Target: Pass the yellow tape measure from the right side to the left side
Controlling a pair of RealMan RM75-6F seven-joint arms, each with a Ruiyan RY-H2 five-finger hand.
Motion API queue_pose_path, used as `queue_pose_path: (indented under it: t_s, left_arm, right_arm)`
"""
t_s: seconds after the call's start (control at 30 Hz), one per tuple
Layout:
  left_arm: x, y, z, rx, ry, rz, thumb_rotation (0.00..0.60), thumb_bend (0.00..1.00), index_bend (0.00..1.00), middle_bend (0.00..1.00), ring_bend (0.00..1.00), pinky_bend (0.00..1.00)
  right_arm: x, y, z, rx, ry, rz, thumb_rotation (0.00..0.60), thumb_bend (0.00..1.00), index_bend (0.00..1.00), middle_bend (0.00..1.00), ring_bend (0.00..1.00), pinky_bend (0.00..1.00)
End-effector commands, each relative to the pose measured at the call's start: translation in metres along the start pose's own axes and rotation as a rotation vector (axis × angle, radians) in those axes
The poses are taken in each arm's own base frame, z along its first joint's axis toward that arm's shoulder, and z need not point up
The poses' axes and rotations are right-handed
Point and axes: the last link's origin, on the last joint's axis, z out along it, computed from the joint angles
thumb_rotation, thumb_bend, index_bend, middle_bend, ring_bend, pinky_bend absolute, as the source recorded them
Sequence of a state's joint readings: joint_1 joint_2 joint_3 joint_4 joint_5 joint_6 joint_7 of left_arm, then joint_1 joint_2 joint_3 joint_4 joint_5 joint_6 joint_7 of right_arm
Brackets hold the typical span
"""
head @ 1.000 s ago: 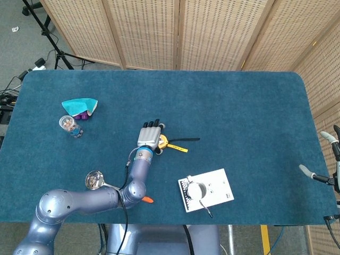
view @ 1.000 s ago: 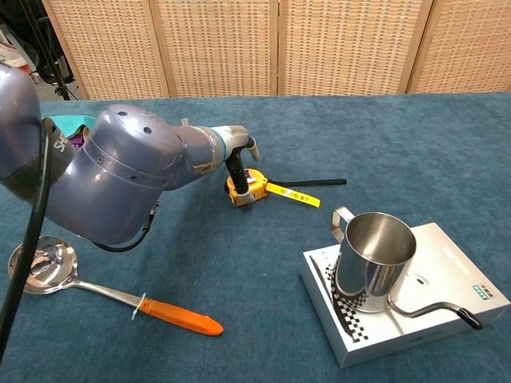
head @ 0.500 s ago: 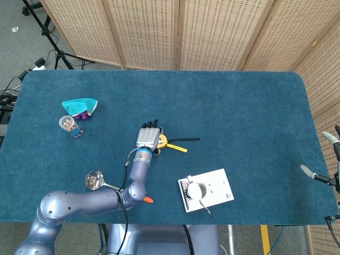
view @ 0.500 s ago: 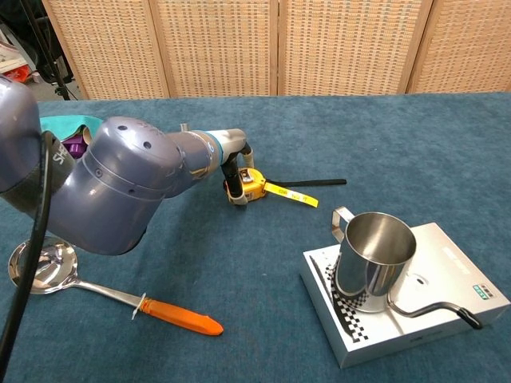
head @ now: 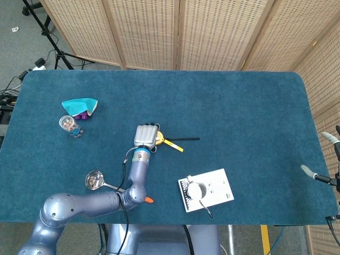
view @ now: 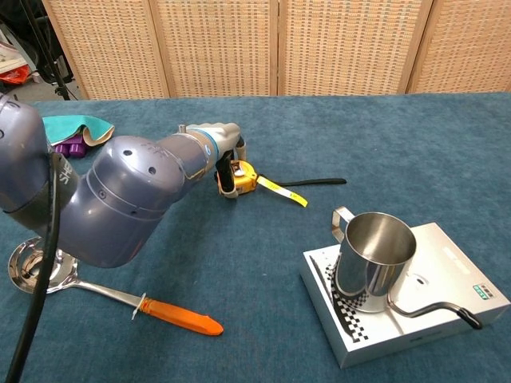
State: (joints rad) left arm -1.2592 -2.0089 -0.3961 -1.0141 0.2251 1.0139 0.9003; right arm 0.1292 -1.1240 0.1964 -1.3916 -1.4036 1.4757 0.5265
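The yellow tape measure [head: 159, 139] [view: 240, 176] is near the table's middle, slightly left. A short yellow label tag sticks out to the right, and its black strap [view: 319, 182] trails on the blue cloth. My left hand [head: 146, 135] [view: 224, 148] grips the case from its left side, fingers curled over it. I cannot tell whether the case is lifted or rests on the cloth. My right hand [head: 330, 179] shows only at the far right edge of the head view, off the table, fingers apart and holding nothing.
A white box [view: 447, 307] with a steel cup [view: 374, 254] stands at the front right. A spoon with an orange handle [view: 172, 313] lies front left. A teal cloth [head: 79, 105], a purple object and a small jar [head: 69, 125] sit at the left.
My left hand has closed over the tape measure and drawn it a little to the left and back; the tag and strap followed. The right hand has stayed still.
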Motion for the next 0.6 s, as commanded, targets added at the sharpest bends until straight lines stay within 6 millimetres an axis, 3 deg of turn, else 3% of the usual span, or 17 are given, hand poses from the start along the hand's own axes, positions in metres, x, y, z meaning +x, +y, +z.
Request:
queue_pose_path:
  t_s: [0.03, 0.2, 0.6]
  left_arm:
    - [-0.001, -0.001, 0.000, -0.001, 0.033, 0.025, 0.600, 0.41, 0.72, 0.37, 0.37, 0.39]
    - [0.000, -0.002, 0.001, -0.012, 0.087, 0.029, 0.600, 0.43, 0.78, 0.42, 0.45, 0.44]
    - [0.019, -0.011, 0.001, -0.017, 0.145, -0.032, 0.600, 0.43, 0.78, 0.43, 0.46, 0.44]
  right_arm:
    - [0.000, 0.000, 0.000, 0.001, 0.000, 0.000, 0.600, 0.14, 0.17, 0.00, 0.00, 0.03]
    - [-0.001, 0.000, 0.000, 0.001, -0.004, -0.002, 0.600, 0.14, 0.17, 0.00, 0.00, 0.03]
    - [-0.002, 0.000, 0.000, -0.004, -0.011, -0.008, 0.600, 0.13, 0.17, 0.00, 0.00, 0.03]
